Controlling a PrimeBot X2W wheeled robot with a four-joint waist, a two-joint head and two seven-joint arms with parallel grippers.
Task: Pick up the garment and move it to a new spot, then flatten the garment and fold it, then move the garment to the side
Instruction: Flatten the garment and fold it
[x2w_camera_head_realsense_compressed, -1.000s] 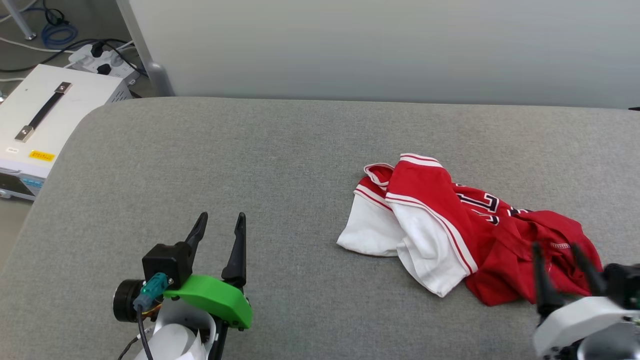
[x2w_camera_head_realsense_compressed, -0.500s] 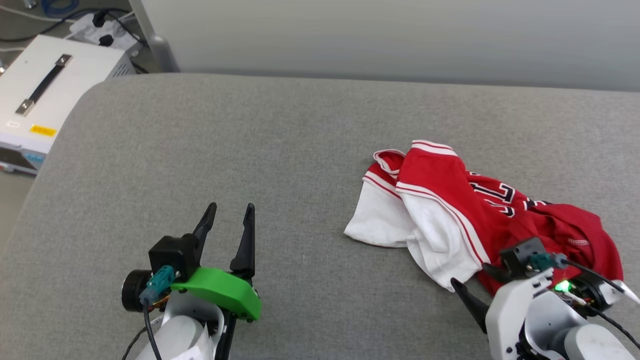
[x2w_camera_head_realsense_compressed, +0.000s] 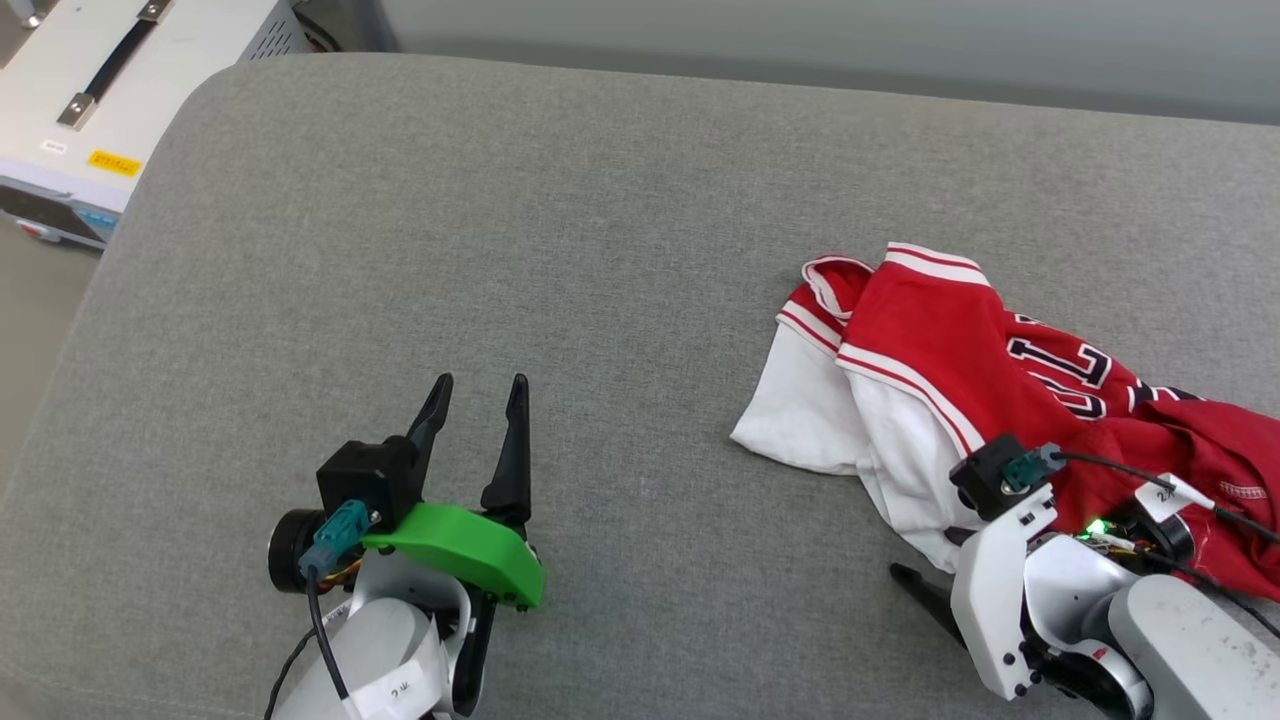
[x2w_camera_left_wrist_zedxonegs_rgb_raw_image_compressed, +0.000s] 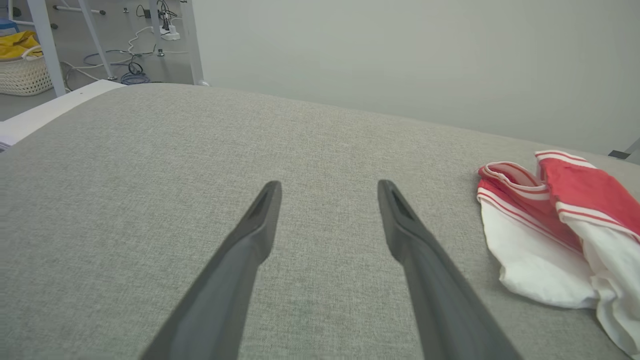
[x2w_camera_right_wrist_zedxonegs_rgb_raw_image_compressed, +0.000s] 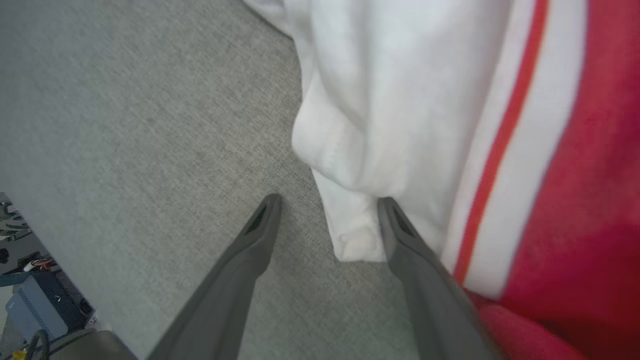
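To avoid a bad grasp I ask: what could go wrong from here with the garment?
1. The right gripper stands open around just the corner of the white sleeve; a pinch there may slip off.
2. The garment lies crumpled, and the left gripper is apart from it, so a one-arm lift may drag it bunched.

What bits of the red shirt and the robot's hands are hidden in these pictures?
- Head view: the garment folds over its own lettering; the picture's right edge cuts off its end.
- Right wrist view: whether the right gripper touches the white sleeve is unclear; the red part is blurred.
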